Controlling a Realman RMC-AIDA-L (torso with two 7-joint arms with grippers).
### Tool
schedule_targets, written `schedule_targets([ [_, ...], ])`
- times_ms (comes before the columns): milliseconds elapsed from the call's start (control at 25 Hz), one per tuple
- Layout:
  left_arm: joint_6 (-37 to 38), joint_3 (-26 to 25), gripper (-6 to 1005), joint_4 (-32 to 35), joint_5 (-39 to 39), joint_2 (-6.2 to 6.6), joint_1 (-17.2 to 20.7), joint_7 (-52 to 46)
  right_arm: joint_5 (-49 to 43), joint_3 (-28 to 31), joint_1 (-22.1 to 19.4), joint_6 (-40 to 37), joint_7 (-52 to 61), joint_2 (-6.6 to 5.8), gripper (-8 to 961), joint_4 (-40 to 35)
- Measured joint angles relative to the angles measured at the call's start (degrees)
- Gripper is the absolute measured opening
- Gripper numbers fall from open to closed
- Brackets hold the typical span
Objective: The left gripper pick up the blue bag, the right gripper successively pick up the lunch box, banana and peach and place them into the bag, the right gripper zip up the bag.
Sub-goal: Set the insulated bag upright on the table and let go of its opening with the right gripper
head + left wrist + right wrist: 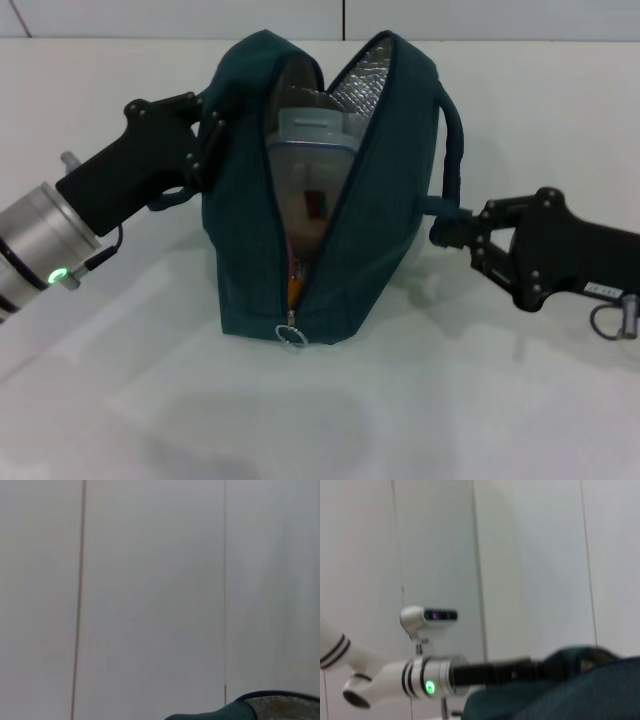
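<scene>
Bag [330, 220] stands upright on the white table [130, 400], mid-frame in the head view, zipper open from the top down to the ring pull [290, 335] near the base. Foil lining shows at the upper right of the opening.

Lunch box [305, 165] is inside the bag, blue-rimmed lid visible through the gap. A sliver of orange low in the opening, just above the pull, is too small to identify.

Left gripper [207, 140] is at the bag's upper left side, fingers clamped on the fabric edge or handle there; exact grip point is hidden by the bag.

Right gripper [447, 228] is at the bag's right side, fingertips pinched together at the lower end of the handle [453, 150], touching it.

Left wrist view: only a corner of bag rim and lining [280, 706]. Right wrist view: bag fabric [580, 690] up close, left arm beyond it.
</scene>
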Motion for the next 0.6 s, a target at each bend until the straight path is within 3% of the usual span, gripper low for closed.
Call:
schedule_targets([
  [200,2.45,0.23,54,-3.56,-2.32,-0.14,1.24,4.31,-0.22,1.15,1.83,-1.43,-0.03,-1.17,73,0.03],
  [240,2.92,0.26,70,-4.49,-2.65,-0.19,1.25,5.34,-1.23,0.93,4.58,-1.95,2.68,-3.1,73,0.07],
  [280,3.98,0.23,87,-7.04,-3.45,-0.34,1.16,8.56,-2.15,0.91,5.72,-2.37,4.02,-3.8,74,0.1],
  [600,8.11,0.26,218,-11.36,-4.07,-0.56,0.94,14.67,-6.94,1.12,8.55,-5.17,7.29,-4.89,92,-0.28],
])
